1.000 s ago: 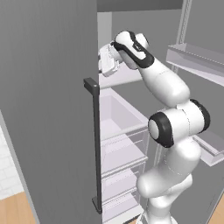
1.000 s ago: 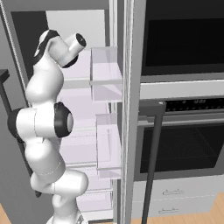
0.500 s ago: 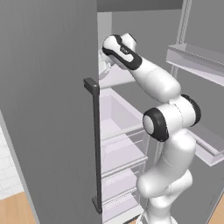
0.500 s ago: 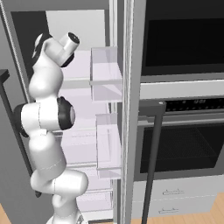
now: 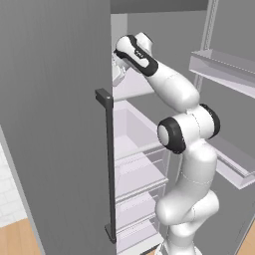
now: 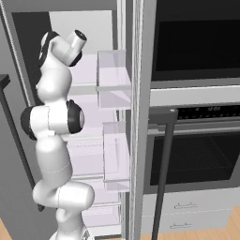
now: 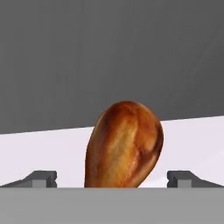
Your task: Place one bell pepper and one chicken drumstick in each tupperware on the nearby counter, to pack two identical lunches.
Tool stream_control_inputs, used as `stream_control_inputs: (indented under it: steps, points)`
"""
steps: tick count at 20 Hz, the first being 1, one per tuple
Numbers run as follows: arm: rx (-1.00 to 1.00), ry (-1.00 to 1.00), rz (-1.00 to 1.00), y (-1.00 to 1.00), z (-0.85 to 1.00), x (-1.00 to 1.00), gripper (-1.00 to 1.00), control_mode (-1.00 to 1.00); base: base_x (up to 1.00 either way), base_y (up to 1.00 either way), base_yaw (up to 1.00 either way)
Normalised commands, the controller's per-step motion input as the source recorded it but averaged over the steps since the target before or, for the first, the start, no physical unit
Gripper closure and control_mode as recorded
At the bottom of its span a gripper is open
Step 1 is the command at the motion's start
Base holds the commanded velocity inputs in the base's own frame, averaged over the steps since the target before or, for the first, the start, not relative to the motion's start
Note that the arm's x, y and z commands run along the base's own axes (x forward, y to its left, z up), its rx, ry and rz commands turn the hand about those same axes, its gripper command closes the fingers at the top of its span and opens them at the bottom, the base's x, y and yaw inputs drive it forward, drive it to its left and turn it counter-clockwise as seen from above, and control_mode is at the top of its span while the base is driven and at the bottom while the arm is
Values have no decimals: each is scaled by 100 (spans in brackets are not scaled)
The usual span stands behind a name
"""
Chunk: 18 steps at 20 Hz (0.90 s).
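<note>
Left base view: the white arm reaches up into the open fridge point(image 5: 134, 149), its hand now tucked behind the edge of the grey fridge door point(image 5: 55, 124) at upper-shelf height. Compared with 1 second ago, the wrist has swung leftward and deeper toward the shelf; the base has not driven. The gripper point(image 5: 118, 74) is partly hidden here, so its jaws cannot be read from this side.

Right base view: the arm's upper joints have likewise turned inward toward the fridge interior, beside the clear door bins point(image 6: 114, 79) and the black wall oven point(image 6: 194, 154). Neither tupperware nor counter appears.

Hand view: 1 chicken drumstick point(image 7: 124, 146) lies on the pale fridge shelf point(image 7: 43, 148), fat end away from the camera, centred between the 2 dark fingertips point(image 7: 41, 178). The gripper point(image 7: 113, 180) stands spread wide, 1 tip on either side and apart from the meat; nothing is pinched.

Judgement: the approach has lined up for a first grasp; packing has not begun, and closing on the drumstick looks like the next need.
</note>
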Motion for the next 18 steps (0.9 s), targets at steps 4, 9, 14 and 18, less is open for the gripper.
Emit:
stream_control_inputs:
  steps: [4, 9, 14, 18]
  points:
    - [-8, 0, 3, 3, -18, 3, -100, -100, 0, 0, 0]
    - [-9, 0, 2, 18, -20, 8, -100, -100, 0, 0, 0]
    - [-3, 0, 0, 20, -11, 12, 100, -100, 0, 0, 0]
    - [0, 0, 0, 0, 0, 0, 100, -100, 0, 0, 0]
